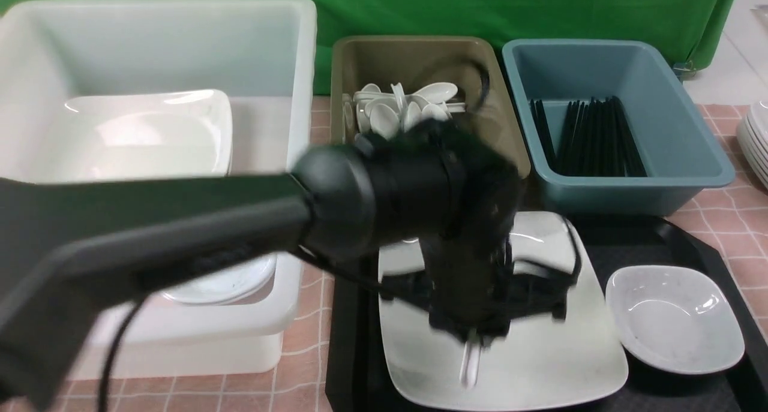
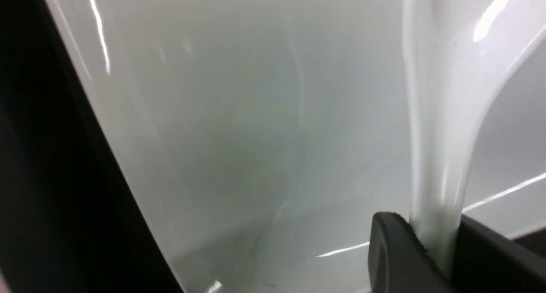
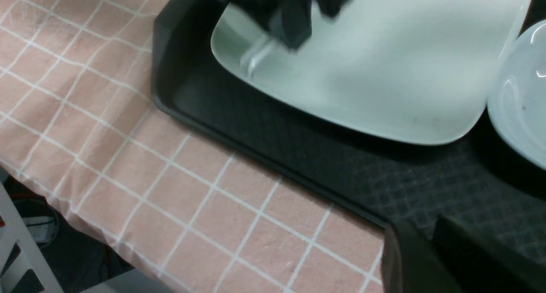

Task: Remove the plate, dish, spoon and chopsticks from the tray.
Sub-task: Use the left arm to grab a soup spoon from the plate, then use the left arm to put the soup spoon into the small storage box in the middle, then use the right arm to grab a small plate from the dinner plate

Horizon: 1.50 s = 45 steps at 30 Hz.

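Observation:
The big white plate [image 1: 540, 364] lies on the black tray [image 1: 351, 340], with the small white dish [image 1: 675, 319] beside it on the right. My left gripper [image 2: 437, 242] points down over the plate, shut on the handle of the white spoon [image 2: 439, 148]; the spoon's end [image 1: 471, 364] pokes out below the fingers. My right gripper [image 3: 420, 224] hovers above the tray's [image 3: 256, 126] near rim. Its fingers stand a narrow gap apart with nothing between them. No chopsticks show on the tray.
A large white tub [image 1: 288, 52] at the left holds white plates. Behind the tray, an olive tub [image 1: 414, 58] holds several spoons and a blue tub [image 1: 690, 160] holds several black chopsticks. Stacked plates [image 1: 757, 142] stand at the right edge. The pink checked cloth [image 3: 192, 190] ends at the table edge.

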Tool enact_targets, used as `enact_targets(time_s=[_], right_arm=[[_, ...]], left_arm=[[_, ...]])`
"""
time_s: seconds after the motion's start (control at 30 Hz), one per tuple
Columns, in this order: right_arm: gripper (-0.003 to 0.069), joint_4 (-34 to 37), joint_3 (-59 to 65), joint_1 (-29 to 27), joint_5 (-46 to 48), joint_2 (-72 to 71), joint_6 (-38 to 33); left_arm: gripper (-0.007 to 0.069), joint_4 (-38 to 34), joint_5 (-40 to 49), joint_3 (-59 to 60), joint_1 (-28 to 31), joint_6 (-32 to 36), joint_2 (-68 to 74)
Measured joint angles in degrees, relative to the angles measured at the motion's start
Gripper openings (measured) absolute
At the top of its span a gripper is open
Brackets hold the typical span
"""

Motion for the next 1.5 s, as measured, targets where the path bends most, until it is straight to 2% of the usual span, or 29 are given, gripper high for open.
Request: enact_targets(time_s=[0.23, 0.4, 0.5, 0.63, 0.8, 0.9, 1.03, 1.1, 1.17, 1.23, 1.3, 1.4, 1.47, 1.5], right_arm=[[0.0165, 0.1, 0.0, 0.0, 0.0, 0.0, 0.6], [0.0174, 0.1, 0.0, 0.0, 0.0, 0.0, 0.6], [0.0178, 0.1, 0.0, 0.0, 0.0, 0.0, 0.6], [0.0178, 0.1, 0.0, 0.0, 0.0, 0.0, 0.6], [0.0186, 0.2, 0.0, 0.0, 0.0, 0.0, 0.6], [0.0192, 0.2, 0.0, 0.0, 0.0, 0.0, 0.7], [0.0195, 0.2, 0.0, 0.0, 0.0, 0.0, 0.7], [0.0195, 0.2, 0.0, 0.0, 0.0, 0.0, 0.8], [0.0196, 0.2, 0.0, 0.0, 0.0, 0.0, 0.8], [0.0196, 0.2, 0.0, 0.0, 0.0, 0.0, 0.8], [0.0197, 0.2, 0.0, 0.0, 0.0, 0.0, 0.8], [0.0198, 0.1, 0.0, 0.0, 0.0, 0.0, 0.8], [0.0199, 0.0, 0.0, 0.0, 0.0, 0.0, 0.8], [0.0199, -0.1, 0.0, 0.0, 0.0, 0.0, 0.8]], left_arm=[[0.0092, 2.2, 7.2, -19.8, 9.4, 6.7, -2.4], [0.0092, 2.3, 12.4, -33.9, 16.6, 12.9, 4.5], [0.0092, 1.6, 12.6, -40.0, 19.4, 16.8, 9.7], [0.0092, 0.7, 11.9, -43.7, 20.9, 20.5, 14.6], [0.0098, 2.3, 9.5, -44.3, 21.2, 21.5, 19.4], [0.0127, 3.3, 9.0, -44.3, 21.1, 21.7, 20.5], [0.0275, 2.2, 8.3, -44.9, 21.1, 23.2, 20.8], [0.0342, -0.4, 9.6, -46.2, 21.2, 26.3, 20.7], [0.0387, -2.7, 12.6, -48.2, 21.2, 28.4, 20.3], [0.0398, -4.4, 13.8, -49.6, 21.2, 28.9, 19.2], [0.0362, -7.3, 14.3, -50.4, 21.2, 29.6, 16.0], [0.0231, -10.0, 14.3, -50.5, 21.2, 32.2, 10.7], [0.0100, -13.0, 14.3, -49.1, 21.2, 34.9, 5.7], [0.0081, -13.9, 14.3, -48.6, 21.2, 35.4, 4.6]])
